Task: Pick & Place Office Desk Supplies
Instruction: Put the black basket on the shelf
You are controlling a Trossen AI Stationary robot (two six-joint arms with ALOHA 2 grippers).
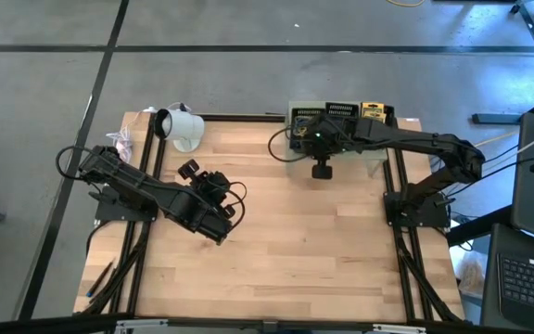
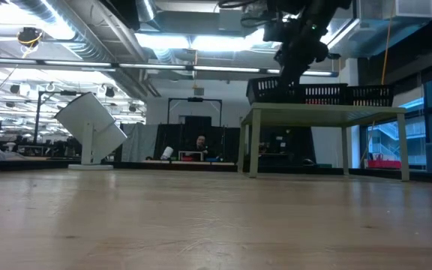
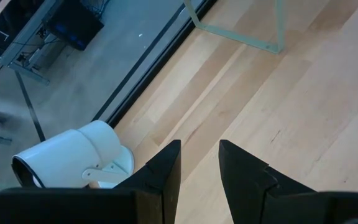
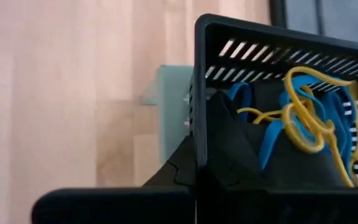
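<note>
The right gripper (image 1: 310, 135) hangs over the black tray (image 4: 272, 56) on the pale green stand (image 1: 376, 163) at the table's far right, fingers pinched on the tray's thin wall. Blue and yellow rubber bands (image 4: 303, 118) lie tangled inside the tray, just beside the fingers. That tangle is the worry: snag one band and the whole knot could come up or spill over the wall. The left gripper (image 1: 213, 186) waits partly open and empty over bare table, near the white cup (image 1: 180, 126).
</note>
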